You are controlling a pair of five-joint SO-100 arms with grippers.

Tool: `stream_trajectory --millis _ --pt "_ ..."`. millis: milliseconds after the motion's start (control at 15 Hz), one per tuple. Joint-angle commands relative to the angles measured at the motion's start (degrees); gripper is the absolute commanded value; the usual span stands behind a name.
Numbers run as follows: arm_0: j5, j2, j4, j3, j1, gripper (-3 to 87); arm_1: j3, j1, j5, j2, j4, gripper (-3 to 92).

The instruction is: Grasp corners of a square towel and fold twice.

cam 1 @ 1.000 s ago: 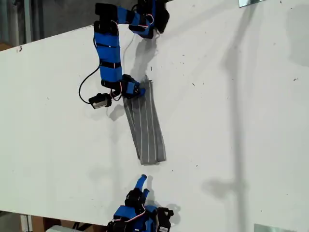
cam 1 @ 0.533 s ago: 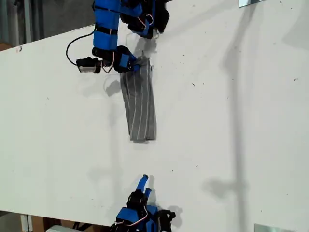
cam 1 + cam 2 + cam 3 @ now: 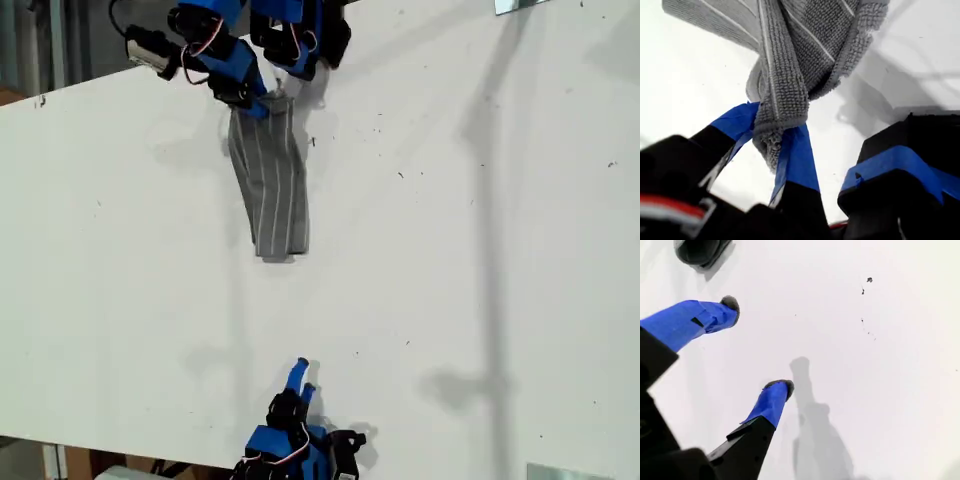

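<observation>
towel point(image 3: 272, 185): grey, thin white pinstripes | folded into a narrow strip | one bunched end pinched between my first gripper's point(image 3: 774, 142) blue fingers point(image 3: 797, 157) | rest trails away from fingertips onto white table

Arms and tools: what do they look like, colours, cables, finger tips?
Both arms are bright blue segments joined by black servo blocks. My first tool has black fingers wrapped in blue tape; in the exterior view a small grey camera with a black cable sits beside it. My second tool has black fingers with blue tape and dark rounded tips. Red and white wires show near its base.
</observation>
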Motion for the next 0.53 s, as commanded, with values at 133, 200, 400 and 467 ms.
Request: stream_trajectory --millis 133,200,400,467 --pt "0.53 0.18 -1.76 2.02 -1.14 27.5 -8.35 0.44 -1.05 -5.45 -1.93 -0.1" --pt "0.44 0.26 -1.93 2.64 -1.23 27.5 -12.74 0.7 -4.04 -10.2 -3.16 -0.1" --pt "1.23 1.23 -1.93 2.99 -1.93 27.4 -30.67 -1.14 -13.45 -32.17 -7.56 -0.1" --pt "1.85 1.67 -2.11 3.16 -2.64 27.4 -38.94 -1.85 -15.82 -41.92 -7.56 -0.1"
